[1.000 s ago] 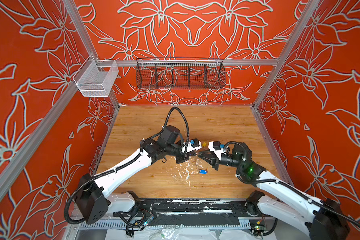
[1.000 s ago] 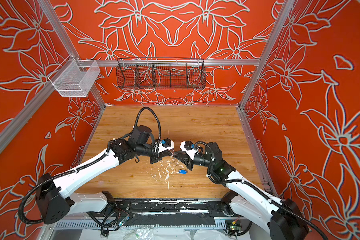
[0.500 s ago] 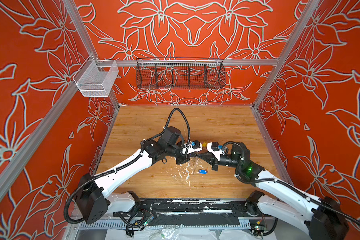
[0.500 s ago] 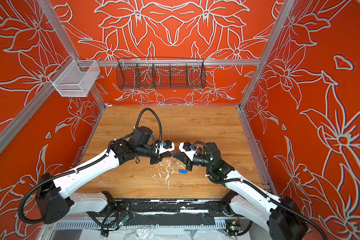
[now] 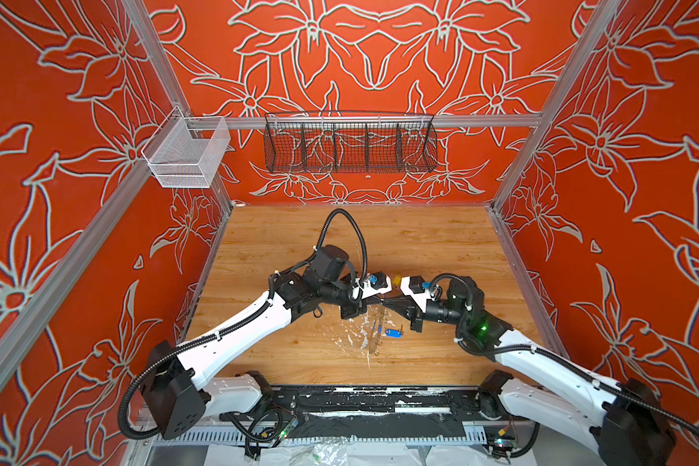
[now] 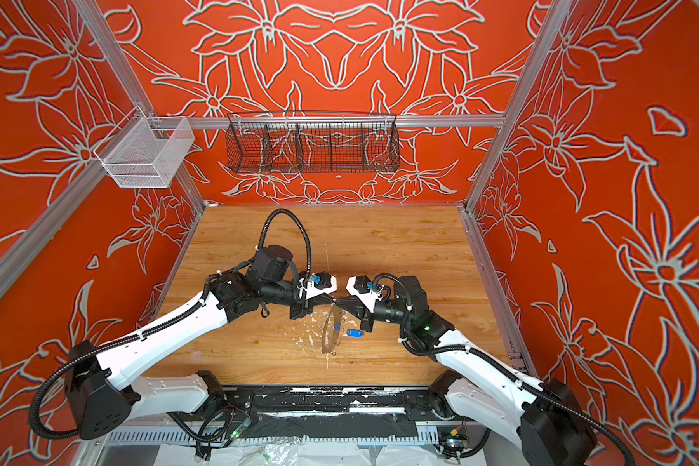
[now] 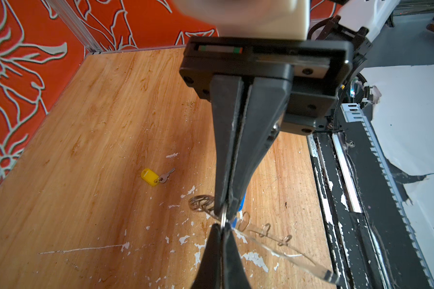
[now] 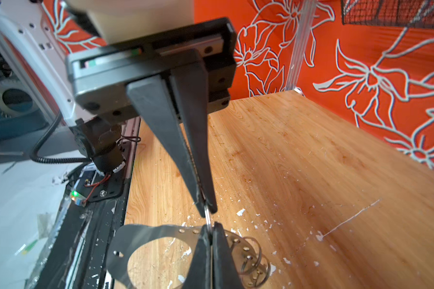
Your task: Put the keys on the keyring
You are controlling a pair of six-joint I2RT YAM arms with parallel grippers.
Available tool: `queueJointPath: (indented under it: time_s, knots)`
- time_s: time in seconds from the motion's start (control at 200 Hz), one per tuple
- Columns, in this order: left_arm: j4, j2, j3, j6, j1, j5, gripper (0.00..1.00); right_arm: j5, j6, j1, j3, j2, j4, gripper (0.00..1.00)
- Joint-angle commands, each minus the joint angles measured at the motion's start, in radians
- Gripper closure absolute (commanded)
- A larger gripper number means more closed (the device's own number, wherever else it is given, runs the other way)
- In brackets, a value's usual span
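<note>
left gripper (image 7: 225, 212) and right gripper (image 8: 207, 209), tip to tip, both clamp one wire loop (image 8: 208, 219) of the keyring (image 8: 125, 237). yellow-tagged key (image 7: 150, 174) lies apart.

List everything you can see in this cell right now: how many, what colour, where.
Flat ring-shaped keyring plate with wire loops: one, translucent grey, hanging from both end effectors over the table's middle.
Small metal key with blue oval plastic tag: one, blue and silver, on the table beside the plate.
Small metal key with yellow plastic tag: one, yellow and silver, on the table, farther back.
Wooden table: one, light brown, white-flecked, cell floor.
Compartmented wire basket: one, black, back wall.
Mesh basket: one, white, left wall rail.
Left end effector: one, dark grey, shut on a plate loop.
Right end effector: one, dark grey, shut on the same loop.
</note>
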Motion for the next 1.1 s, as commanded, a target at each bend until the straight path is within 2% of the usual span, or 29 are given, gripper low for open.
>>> queueJointPath:
  time_s: [0.0, 0.095, 0.165, 0.205, 0.245, 0.355, 0.415, 0.661, 0.956, 1.091]
  knots:
    - [0.016, -0.026, -0.004, 0.027, -0.012, 0.047, 1.00, 0.009, -0.002, 0.003, 0.006, -0.016, 0.035, 1.00]
    - [0.033, -0.033, -0.016, 0.020, -0.012, 0.052, 1.00, 0.013, 0.018, 0.003, -0.005, -0.027, 0.063, 1.00]
    - [0.061, -0.050, -0.025, -0.014, -0.010, 0.045, 0.77, 0.023, 0.034, 0.003, -0.014, -0.040, 0.087, 1.00]
    - [0.088, -0.069, -0.035, -0.044, -0.001, 0.042, 0.70, 0.033, 0.048, 0.004, -0.027, -0.046, 0.115, 1.00]
    - [0.120, -0.092, -0.045, -0.082, 0.026, 0.070, 0.66, 0.049, 0.065, 0.004, -0.044, -0.053, 0.159, 1.00]
    - [0.319, -0.139, -0.132, -0.234, 0.189, 0.333, 0.68, 0.076, 0.131, 0.003, -0.093, -0.054, 0.316, 1.00]
    - [0.432, -0.150, -0.186, -0.315, 0.241, 0.396, 0.71, 0.071, 0.166, 0.004, -0.109, -0.042, 0.397, 1.00]
    - [0.769, -0.146, -0.329, -0.499, 0.245, 0.401, 0.75, 0.063, 0.285, 0.047, -0.132, 0.029, 0.704, 1.00]
    - [0.899, -0.188, -0.394, -0.560, 0.226, 0.395, 0.78, 0.140, 0.310, 0.089, -0.140, 0.096, 0.870, 1.00]
    - [0.934, -0.202, -0.412, -0.555, 0.196, 0.391, 0.79, 0.129, 0.339, 0.098, -0.120, 0.150, 0.933, 1.00]
